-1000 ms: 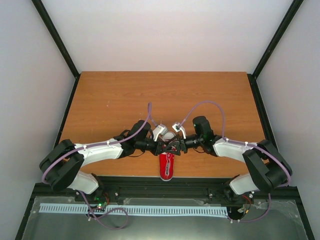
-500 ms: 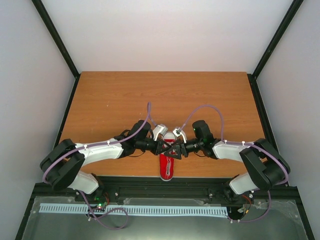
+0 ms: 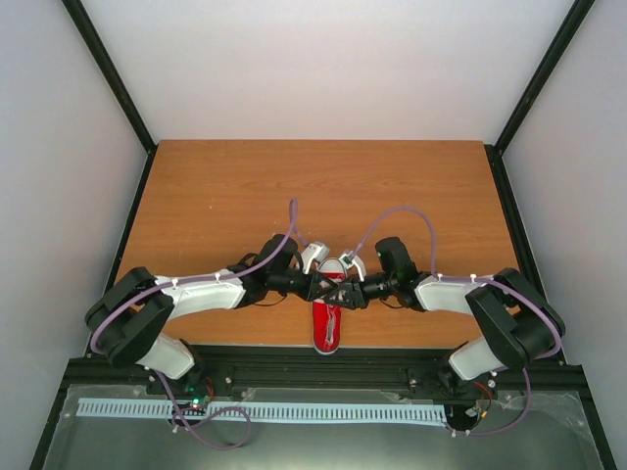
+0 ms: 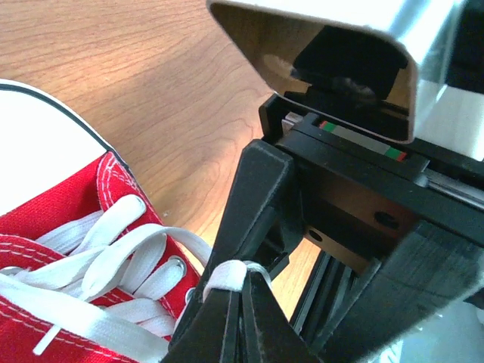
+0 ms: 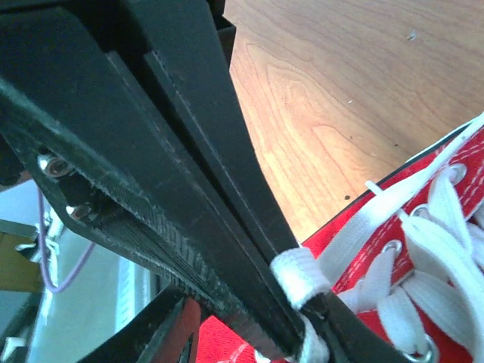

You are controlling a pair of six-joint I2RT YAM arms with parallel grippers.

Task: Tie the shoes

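Left jaws clamp a white lace [image 4: 225,277] (at the very tips); right jaws are still closing, above the red sneaker [image 3: 328,331].

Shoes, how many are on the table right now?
1. The red sneaker lies at the middle of the near edge of the table. No second shoe shows in any view.

This is a robotics lab test cell. A bare wood-grain counter [image 3: 245,186] is boxed in by plain white panels [image 3: 333,69] and black frame posts [image 3: 108,73]. A left arm [image 3: 196,294] and a right arm [image 3: 451,292] are bolted to a black rail [image 3: 323,367] at 6 o'clock. Purple cables [image 3: 407,211] loop along them, and a slotted white cable duct [image 3: 265,411] lies below.
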